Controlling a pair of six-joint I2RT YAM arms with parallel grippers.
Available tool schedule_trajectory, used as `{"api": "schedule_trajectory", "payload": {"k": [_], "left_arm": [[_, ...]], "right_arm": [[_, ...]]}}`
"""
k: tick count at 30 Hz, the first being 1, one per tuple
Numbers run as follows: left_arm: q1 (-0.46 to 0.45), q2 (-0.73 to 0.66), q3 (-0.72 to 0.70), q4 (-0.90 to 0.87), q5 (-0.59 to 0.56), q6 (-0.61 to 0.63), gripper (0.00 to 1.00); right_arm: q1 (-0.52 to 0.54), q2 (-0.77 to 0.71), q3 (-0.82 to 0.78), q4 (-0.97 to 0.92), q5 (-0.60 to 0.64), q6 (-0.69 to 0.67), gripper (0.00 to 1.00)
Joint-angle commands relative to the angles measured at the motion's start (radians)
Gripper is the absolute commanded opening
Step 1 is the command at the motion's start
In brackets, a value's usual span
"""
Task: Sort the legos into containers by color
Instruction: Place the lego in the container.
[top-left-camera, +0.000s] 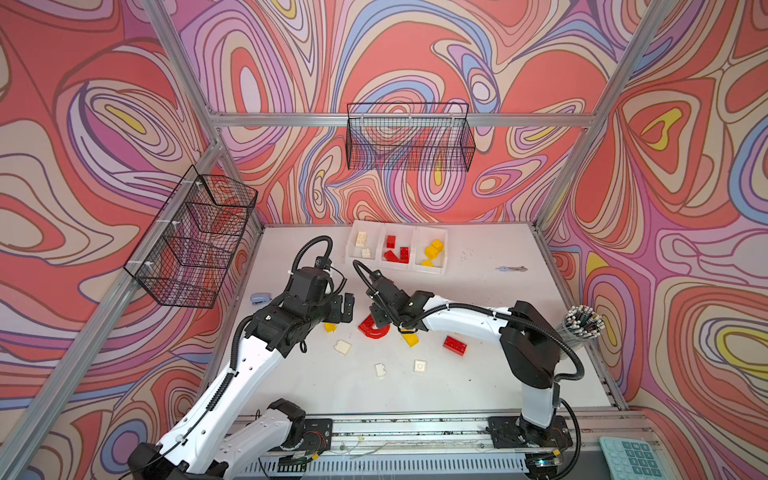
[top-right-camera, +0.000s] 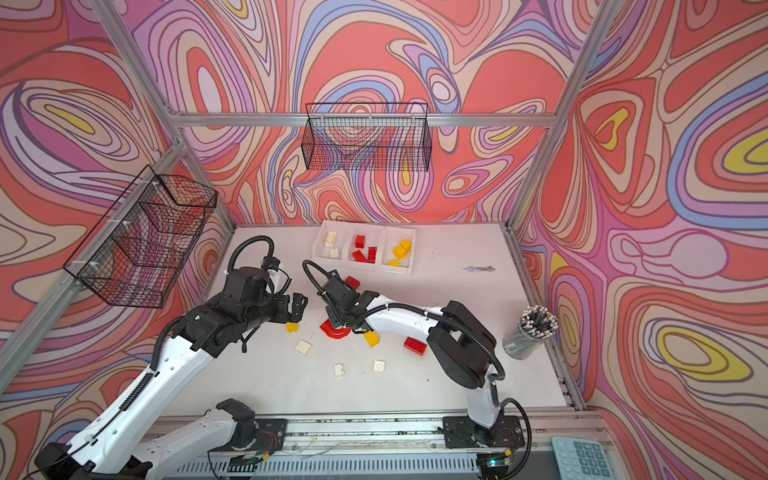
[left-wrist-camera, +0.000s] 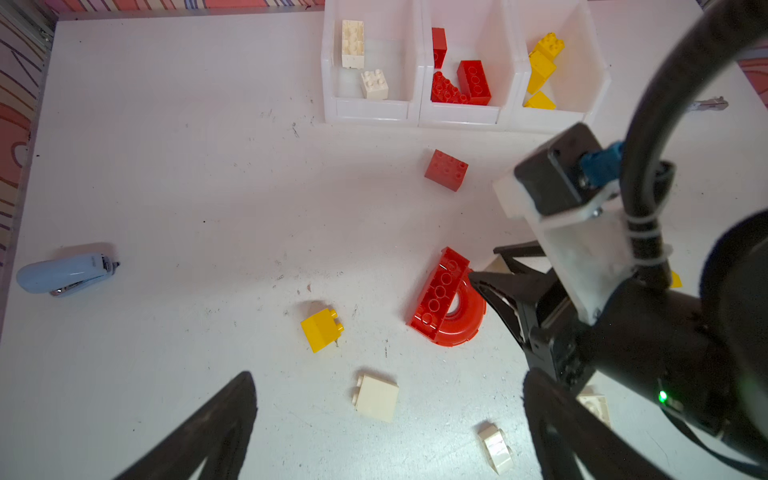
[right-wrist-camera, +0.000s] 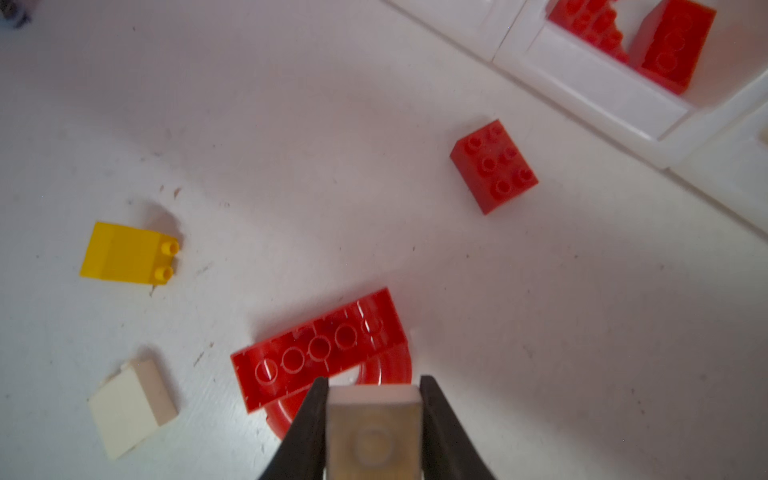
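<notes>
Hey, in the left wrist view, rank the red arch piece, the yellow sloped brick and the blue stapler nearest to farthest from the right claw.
1. Red arch piece: directly at the right claw.
2. Yellow sloped brick: past the arch.
3. Blue stapler: by the table's left edge.

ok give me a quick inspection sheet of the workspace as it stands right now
surface: white tabletop, scuffed, dark specks
job's things: three joined white plastic bins hold white bricks, red bricks and yellow bricks, one colour each; loose: red D-shaped arch piece, two red blocks, three yellow blocks, three white blocks
clutter: light-blue stapler, clear cup of pencils, small metal key-like item
grippers: left gripper open, nothing between its fingers; right gripper shut on a white square brick by the arch
cables: black ribbed hoses loop over both wrists
surroundings: swirl-patterned walls, two black wire mesh baskets on an aluminium frame, teal calculator off the tabletop
</notes>
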Motion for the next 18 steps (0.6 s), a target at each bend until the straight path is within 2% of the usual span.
{"api": "schedule_trajectory", "payload": {"k": [1, 7, 18], "left_arm": [[0.004, -0.014, -0.012, 0.006, -0.016, 0.006, 1.0], [0.004, -0.011, -0.011, 0.007, -0.012, 0.008, 1.0], [0.004, 0.001, -0.015, 0.012, 0.013, 0.004, 1.0]], "right_arm": [[-0.05, 0.043, 0.074, 0.037, -0.077, -0.033, 0.19], [-0.137, 0.122, 0.173, 0.103, -0.219, -0.023, 0.18], [-0.268, 0.262, 0.329, 0.281, -0.457, 0.083, 0.17]]}}
